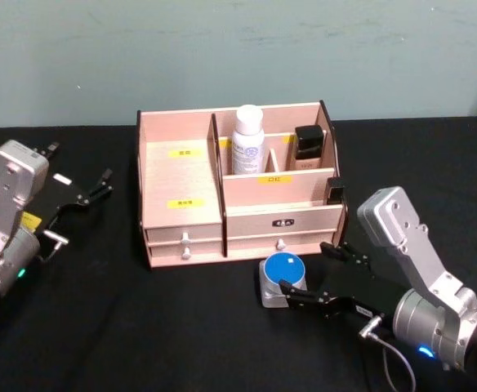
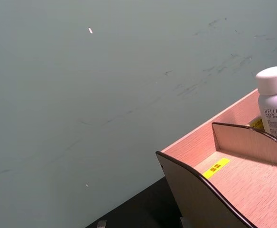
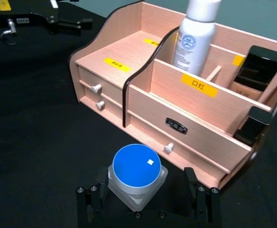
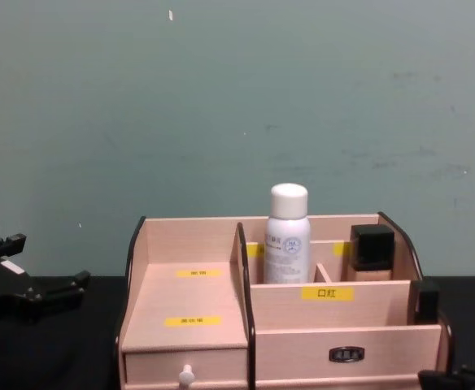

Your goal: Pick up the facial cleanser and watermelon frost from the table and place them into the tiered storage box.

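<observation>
The tiered storage box (image 1: 181, 175) stands mid-table, light wood with yellow labels and white drawer knobs. A white bottle, which I take for the facial cleanser (image 1: 248, 139), stands upright in a rear compartment. A small square jar with a round blue lid, probably the watermelon frost (image 1: 281, 276), sits on the black table just in front of the box's right drawer. My right gripper (image 1: 304, 265) is open, a finger on each side of the jar (image 3: 136, 173) without touching it. My left gripper (image 1: 100, 185) hangs open to the left of the box, holding nothing.
A dark capped bottle (image 1: 308, 147) stands in the box's rear right compartment and a black item (image 1: 334, 189) sits at its right end. The tabletop is black cloth, with a teal wall close behind the box (image 4: 189, 309).
</observation>
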